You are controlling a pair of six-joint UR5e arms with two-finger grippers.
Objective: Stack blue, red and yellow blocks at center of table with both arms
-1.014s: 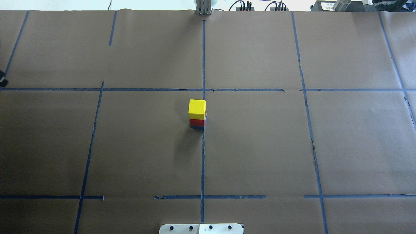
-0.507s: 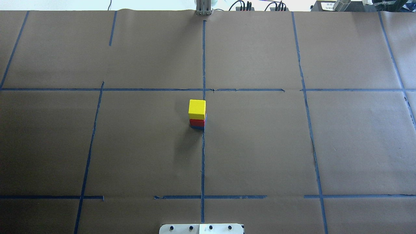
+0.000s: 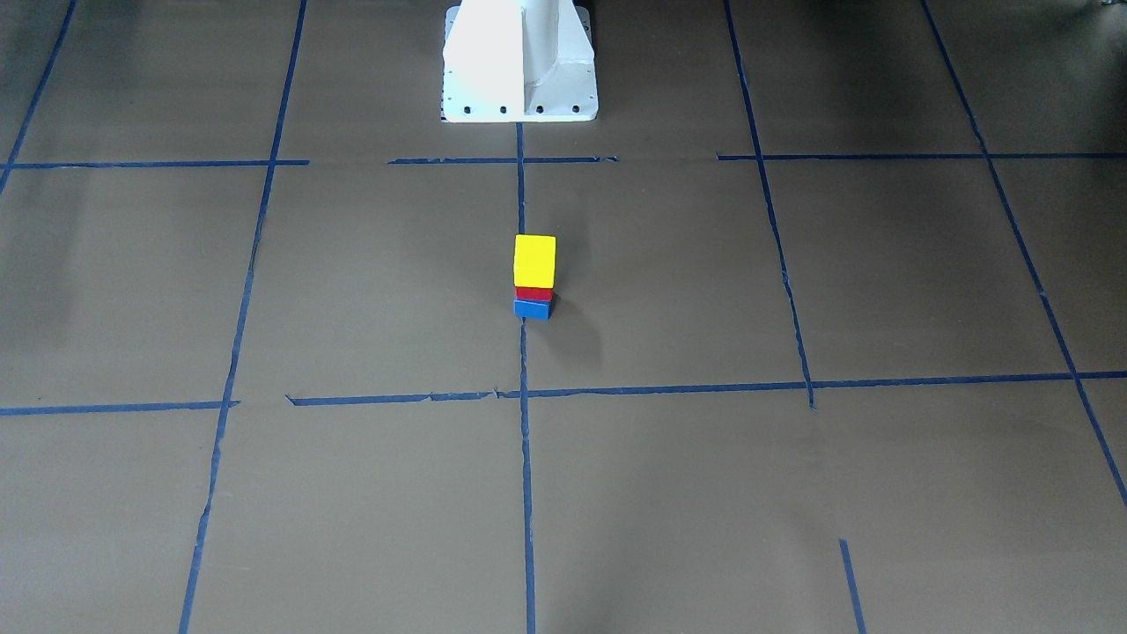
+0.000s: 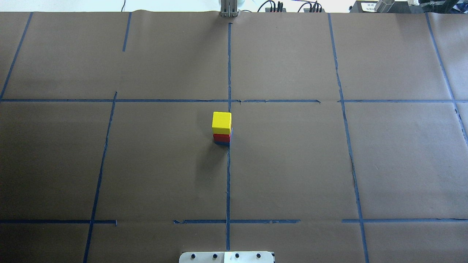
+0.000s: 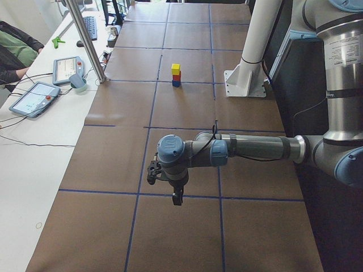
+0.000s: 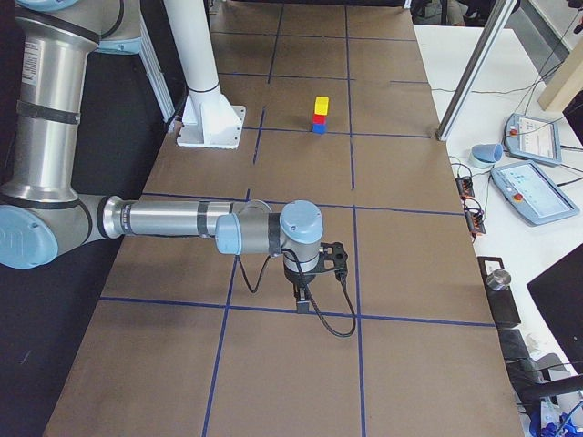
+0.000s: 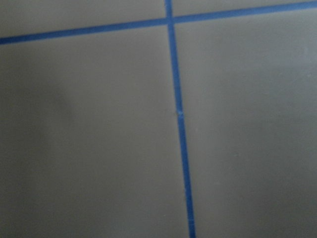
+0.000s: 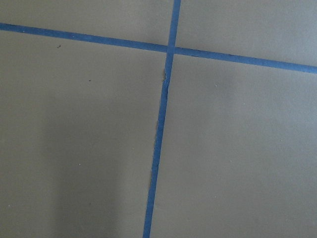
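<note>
A yellow block (image 4: 221,122) sits on a red block (image 4: 221,137), which sits on a blue block (image 4: 221,143), in an upright stack beside the table's centre tape line. The stack also shows in the front view (image 3: 534,260) and small in both side views. Neither gripper is near it. My left gripper (image 5: 177,198) hangs over the table's left end and shows only in the left side view. My right gripper (image 6: 303,300) hangs over the right end and shows only in the right side view. I cannot tell whether either is open or shut. Both wrist views show only brown paper and blue tape.
The white robot pedestal (image 3: 519,62) stands at the table's near edge behind the stack. Blue tape lines (image 4: 228,175) cross the brown paper. A metal post (image 5: 85,39) and tablets (image 5: 31,97) stand beside the table's far side.
A dark bit of the left arm at the overhead view's left edge has gone out of view. The stack has not moved.
</note>
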